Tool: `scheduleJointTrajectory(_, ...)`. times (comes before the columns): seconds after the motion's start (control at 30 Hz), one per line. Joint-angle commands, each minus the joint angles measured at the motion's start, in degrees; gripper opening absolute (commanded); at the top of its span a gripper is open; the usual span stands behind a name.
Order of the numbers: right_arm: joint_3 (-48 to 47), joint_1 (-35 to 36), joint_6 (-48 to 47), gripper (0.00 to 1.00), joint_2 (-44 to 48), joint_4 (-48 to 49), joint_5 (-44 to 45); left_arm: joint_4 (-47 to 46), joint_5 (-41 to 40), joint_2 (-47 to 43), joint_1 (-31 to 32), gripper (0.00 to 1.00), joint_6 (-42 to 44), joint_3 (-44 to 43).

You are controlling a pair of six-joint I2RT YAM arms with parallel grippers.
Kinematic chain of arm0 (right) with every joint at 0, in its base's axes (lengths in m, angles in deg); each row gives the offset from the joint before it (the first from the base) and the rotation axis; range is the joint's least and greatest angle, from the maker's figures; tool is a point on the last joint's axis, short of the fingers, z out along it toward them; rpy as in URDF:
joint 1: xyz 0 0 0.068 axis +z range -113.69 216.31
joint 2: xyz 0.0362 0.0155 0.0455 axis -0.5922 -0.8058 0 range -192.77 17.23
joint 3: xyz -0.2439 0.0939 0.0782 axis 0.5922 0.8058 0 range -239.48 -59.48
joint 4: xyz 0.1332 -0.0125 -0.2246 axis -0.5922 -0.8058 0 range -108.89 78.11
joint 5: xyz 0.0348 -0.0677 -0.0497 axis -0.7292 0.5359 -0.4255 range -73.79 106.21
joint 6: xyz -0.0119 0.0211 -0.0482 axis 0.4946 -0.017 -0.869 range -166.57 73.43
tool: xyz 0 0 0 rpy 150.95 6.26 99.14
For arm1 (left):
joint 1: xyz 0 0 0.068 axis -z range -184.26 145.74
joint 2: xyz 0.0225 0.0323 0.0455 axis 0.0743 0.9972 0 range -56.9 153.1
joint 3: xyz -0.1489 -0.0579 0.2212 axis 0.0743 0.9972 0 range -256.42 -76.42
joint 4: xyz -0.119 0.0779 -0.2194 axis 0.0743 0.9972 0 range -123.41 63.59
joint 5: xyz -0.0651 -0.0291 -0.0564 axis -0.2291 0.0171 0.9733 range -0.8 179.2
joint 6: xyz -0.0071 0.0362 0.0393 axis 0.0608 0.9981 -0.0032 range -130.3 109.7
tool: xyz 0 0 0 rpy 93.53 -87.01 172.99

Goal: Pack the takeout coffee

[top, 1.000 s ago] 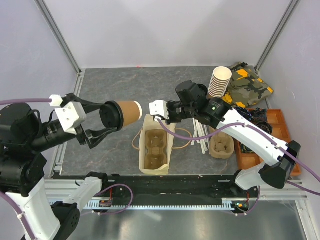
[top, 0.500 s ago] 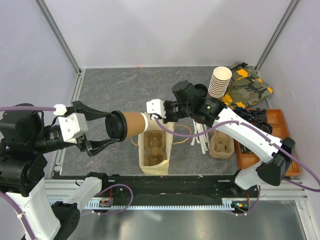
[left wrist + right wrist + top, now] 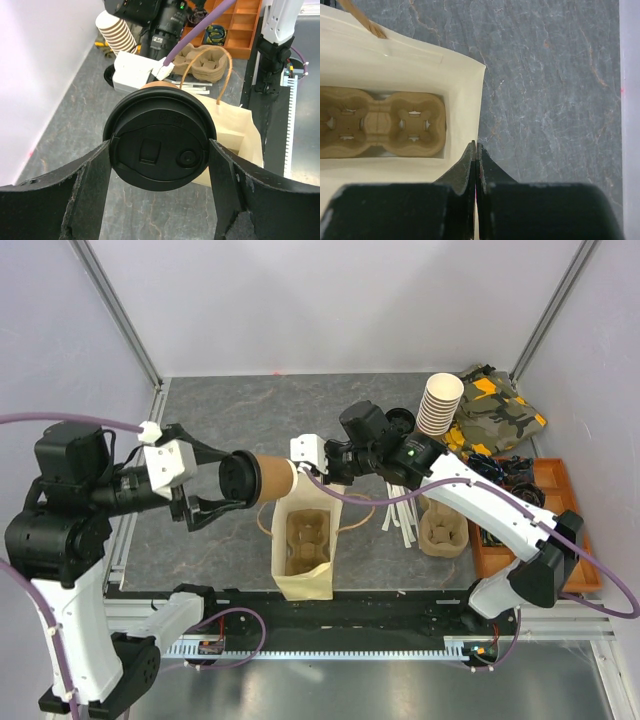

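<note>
Grey table (image 3: 220, 420) from above: our left gripper (image 3: 230, 480) holds the takeout coffee (image 3: 270, 478) sideways near an open paper bag (image 3: 303, 585). Left wrist: fingers (image 3: 90, 185) clamp its black lid (image 3: 159, 150). Right wrist: our right gripper (image 3: 476, 155), closed, pinches the bag's rim; we see a cup carrier (image 3: 380, 122) inside.

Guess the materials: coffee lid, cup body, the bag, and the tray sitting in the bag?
Lid: black plastic by the look, with a moulded sip flap and vent and a slight sheen.
Cup: brown kraft paper, matte.
Bag: cream paper, matte, with sharp folded edges.
Tray: probably moulded pulp fibre, tan with a rough, dull surface and soft rounded cup wells.
</note>
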Motion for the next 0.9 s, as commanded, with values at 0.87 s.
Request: scheduleJointTrajectory(0.87,-17.54,-13.28,-1.4,0.0,-9.89,-1.76,-4.5,-11.25,-12.76,17.07,11.39,0.34,-10.2,-14.71)
